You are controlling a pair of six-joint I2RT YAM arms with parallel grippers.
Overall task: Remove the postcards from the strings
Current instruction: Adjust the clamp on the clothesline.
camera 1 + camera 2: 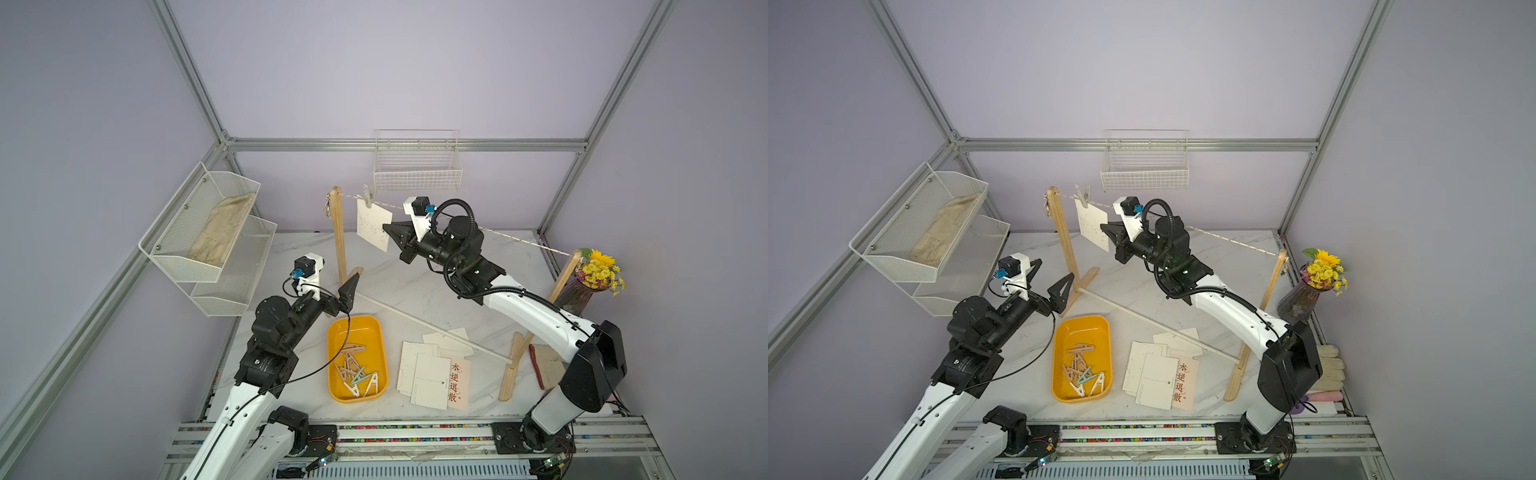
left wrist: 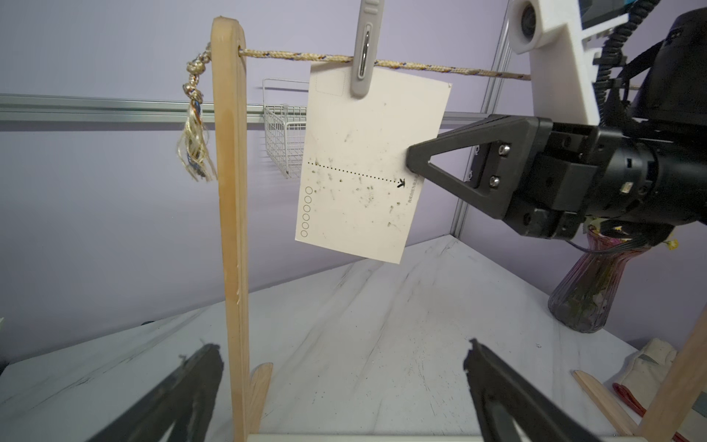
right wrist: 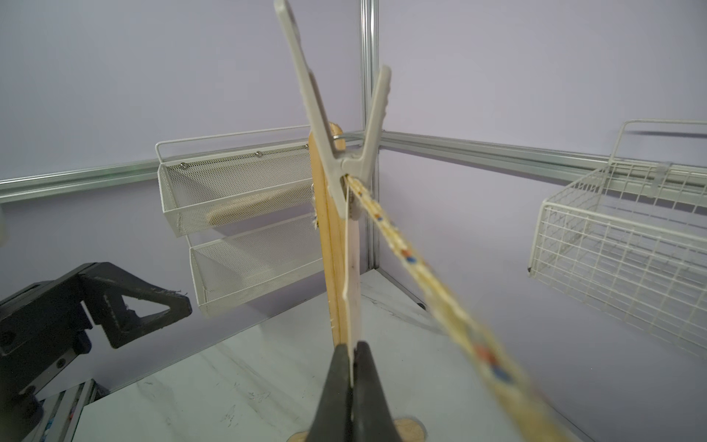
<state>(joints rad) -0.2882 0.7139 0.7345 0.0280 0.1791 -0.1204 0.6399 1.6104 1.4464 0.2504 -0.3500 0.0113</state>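
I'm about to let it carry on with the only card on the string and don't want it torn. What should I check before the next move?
1. Hold on the card: ok; the right gripper is shut on the edge of the hanging postcard.
2. Release of the peg: not ok; it clamps the card onto the string.
3. Jaws of the left gripper: ok, wide open.
4. Reach to the peg: not ok; the left gripper is raised but still well short of the card.
5. Room in the yellow tray for the peg: ok.
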